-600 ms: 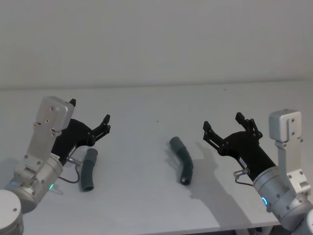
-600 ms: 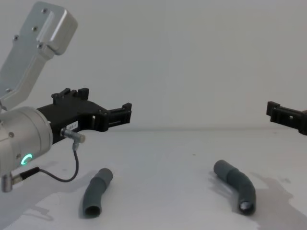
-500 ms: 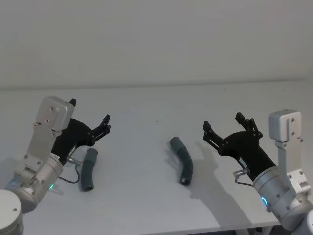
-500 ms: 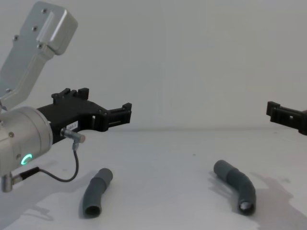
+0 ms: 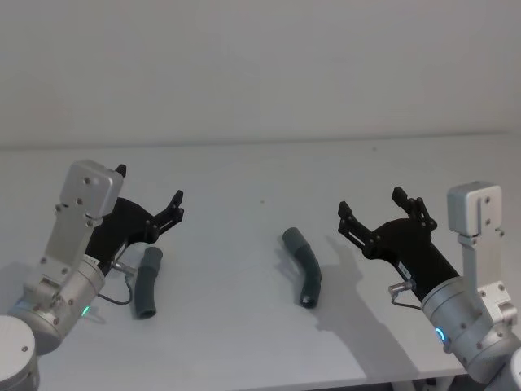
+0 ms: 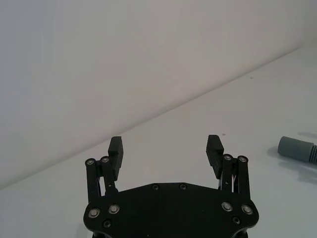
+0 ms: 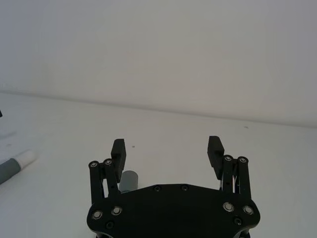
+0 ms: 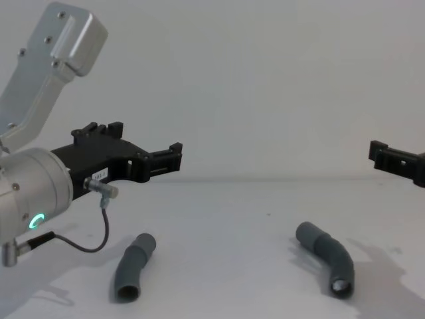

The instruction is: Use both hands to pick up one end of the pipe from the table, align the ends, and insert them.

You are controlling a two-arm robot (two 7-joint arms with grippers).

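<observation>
We found the left gripper [image 5: 151, 186] and the right gripper [image 5: 371, 201] poised above the white tabletop [image 5: 244, 334], each spread wide with nothing in its grasp. The pipe lay on the tabletop in two bent grey pieces, well apart: the left piece [image 5: 147, 281] just below the left gripper, the right piece [image 5: 305, 265] near the middle, beside the right gripper. Neither had been lifted. We judged the danger lay in the pickup. Round, curved pieces could roll or swivel as the fingers closed, and a hold too near a mating end would leave nothing free to insert. The cable [image 8: 106, 222] dangling from the left arm hung close to the left piece and could drag it.
</observation>
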